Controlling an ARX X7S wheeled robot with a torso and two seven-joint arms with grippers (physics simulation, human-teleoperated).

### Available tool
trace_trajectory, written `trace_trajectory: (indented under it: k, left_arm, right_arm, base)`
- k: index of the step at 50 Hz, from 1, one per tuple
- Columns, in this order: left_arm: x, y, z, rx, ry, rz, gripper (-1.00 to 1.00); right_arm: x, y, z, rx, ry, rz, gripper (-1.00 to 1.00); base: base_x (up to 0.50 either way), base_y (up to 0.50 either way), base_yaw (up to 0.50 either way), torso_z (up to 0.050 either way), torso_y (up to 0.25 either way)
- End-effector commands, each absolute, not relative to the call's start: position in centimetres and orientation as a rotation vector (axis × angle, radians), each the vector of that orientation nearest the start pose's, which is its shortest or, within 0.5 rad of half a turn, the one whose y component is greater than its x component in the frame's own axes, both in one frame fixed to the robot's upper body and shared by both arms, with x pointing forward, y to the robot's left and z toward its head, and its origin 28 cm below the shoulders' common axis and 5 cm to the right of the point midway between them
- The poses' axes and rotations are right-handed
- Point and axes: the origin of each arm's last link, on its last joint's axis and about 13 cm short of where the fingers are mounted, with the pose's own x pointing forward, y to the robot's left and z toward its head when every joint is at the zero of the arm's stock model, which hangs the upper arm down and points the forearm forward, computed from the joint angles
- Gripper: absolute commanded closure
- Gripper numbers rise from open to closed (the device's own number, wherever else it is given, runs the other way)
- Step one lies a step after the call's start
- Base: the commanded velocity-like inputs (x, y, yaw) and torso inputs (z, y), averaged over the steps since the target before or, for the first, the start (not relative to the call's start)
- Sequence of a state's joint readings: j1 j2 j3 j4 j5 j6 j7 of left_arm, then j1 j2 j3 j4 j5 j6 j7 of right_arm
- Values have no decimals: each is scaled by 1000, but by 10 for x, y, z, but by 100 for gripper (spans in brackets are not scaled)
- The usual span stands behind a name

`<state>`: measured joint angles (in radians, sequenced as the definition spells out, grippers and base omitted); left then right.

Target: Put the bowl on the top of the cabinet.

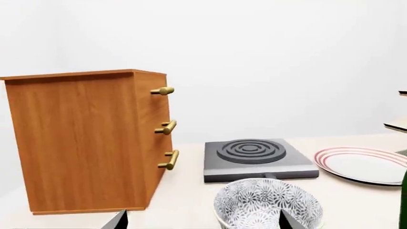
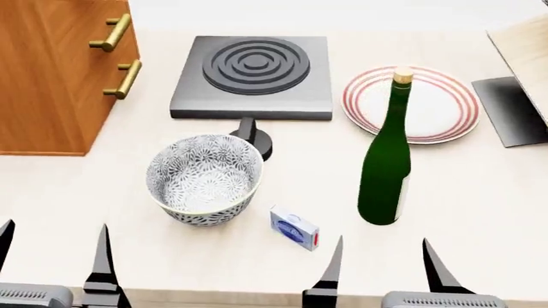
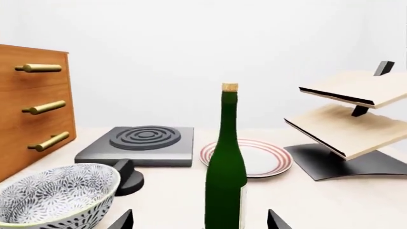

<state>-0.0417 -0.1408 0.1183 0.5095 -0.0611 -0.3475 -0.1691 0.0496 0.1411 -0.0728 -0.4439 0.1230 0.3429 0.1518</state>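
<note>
Sitting free on the counter [image 2: 479, 212], bowl [image 2: 204, 178] upright, at about 1 o'clock from left gripper [image 2: 53, 253], at about 10 o'clock from right gripper [image 2: 381, 260]; left nearer.

Both sets of jaws spread wide, holding nothing. Round, so no long axis; rim up. Cabinet [image 2: 51, 77] at 10 o'clock from bowl, top out of head view. Crowding: stove [image 2: 253, 77] knob touching or just behind at 1 o'clock, small box [image 2: 294, 228] just beside at 4 o'clock, bottle [image 2: 385, 160] at 3 o'clock. Open room toward 9 o'clock.
</note>
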Motion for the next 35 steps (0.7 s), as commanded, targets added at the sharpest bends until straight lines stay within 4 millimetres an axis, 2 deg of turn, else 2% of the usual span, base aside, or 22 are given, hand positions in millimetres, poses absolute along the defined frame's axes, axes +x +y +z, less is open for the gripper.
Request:
trace_trajectory:
  k: [1, 14, 20, 30, 35]
  left_arm:
    - [207, 206, 103, 60, -197, 20, -100]
    - [206, 206, 103, 57, -199, 20, -100]
    - [205, 206, 104, 59, -202, 20, -100]
    - [206, 207, 104, 62, -198, 22, -100]
    - [206, 207, 104, 60, -199, 22, -100]
  right_arm:
    - [214, -104, 94, -17, -150, -44, -100]
    - [212, -103, 94, -19, -146, -37, -100]
    - [212, -102, 93, -10, -149, -32, -100]
    - [212, -101, 94, -20, -146, -25, -100]
    - [212, -100, 93, -30, -147, -24, -100]
  base:
    - [0, 352, 0, 0, 0]
    - [0, 71, 0, 0, 0]
    - [0, 500, 0, 0, 0]
    - [0, 21, 0, 0, 0]
    - [0, 487, 0, 0, 0]
